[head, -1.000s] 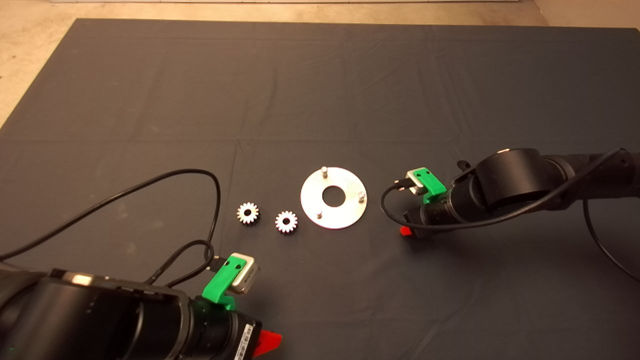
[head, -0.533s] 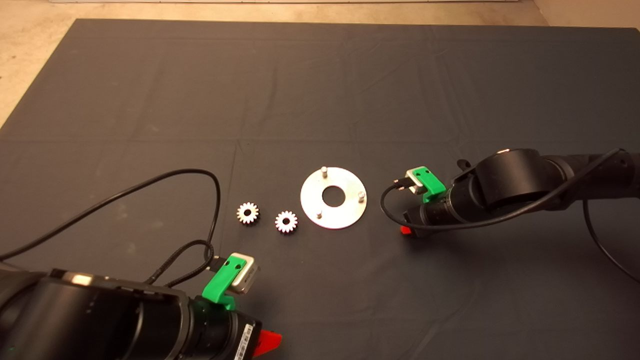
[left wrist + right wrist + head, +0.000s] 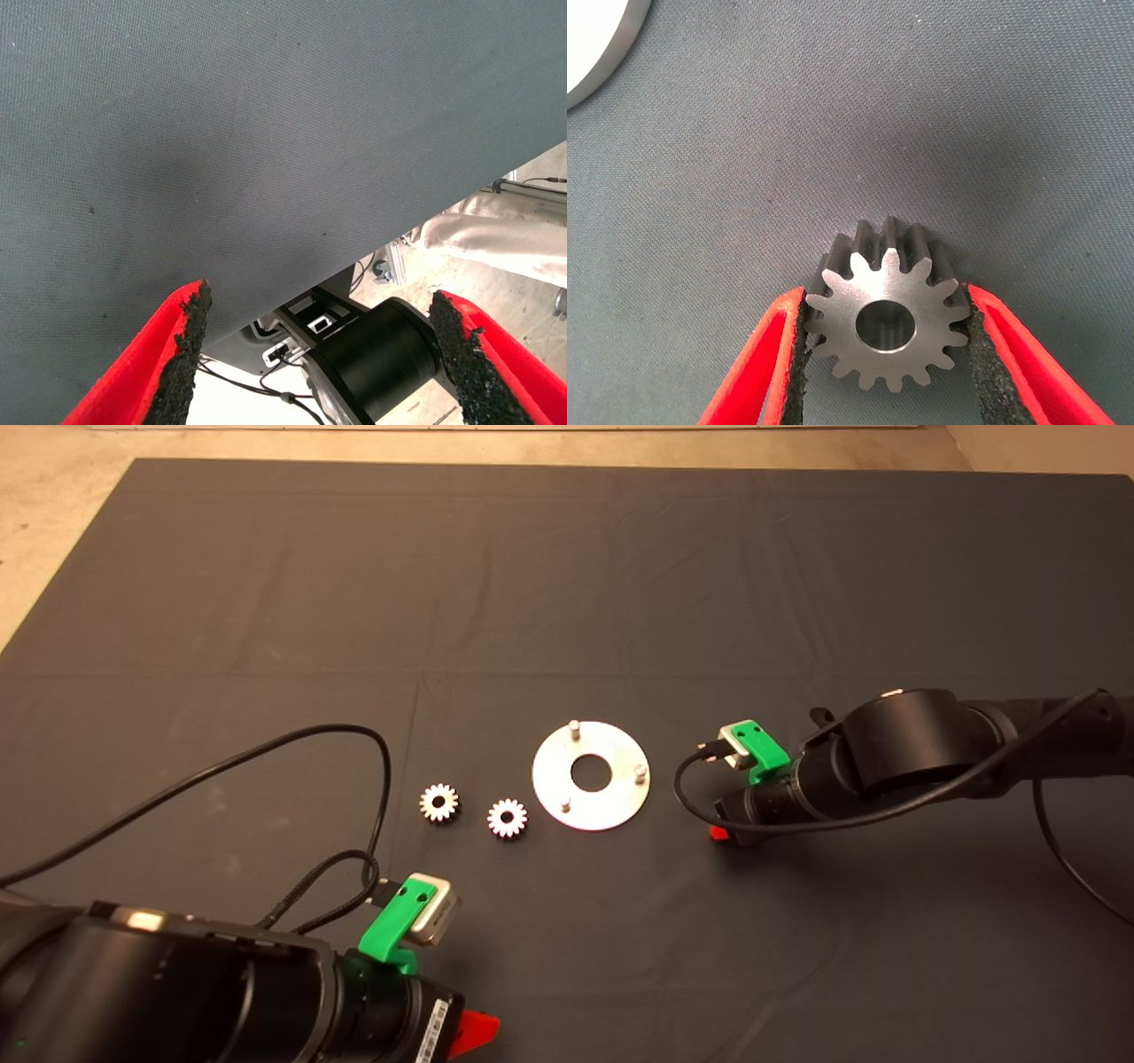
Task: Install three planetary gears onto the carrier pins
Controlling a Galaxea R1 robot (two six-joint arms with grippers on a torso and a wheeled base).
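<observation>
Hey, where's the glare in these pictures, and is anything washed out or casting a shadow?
Head view: the disc shines bright, and the two loose gears look pale against the mat. Right wrist view: the held gear is sharp, its face evenly lit, with a soft shadow on the mat beyond it. Left wrist view: the floor past the mat's edge is bright.

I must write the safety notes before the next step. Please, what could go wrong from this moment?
1. The right end effector pinches a gear only by its tooth tips; it might twist or slip when lifted.
2. The disc lies loose on the mat, so a misaligned gear pushing on a pin could shift it.
3. The left end effector is parked open, its cable close to the two loose gears.
</observation>
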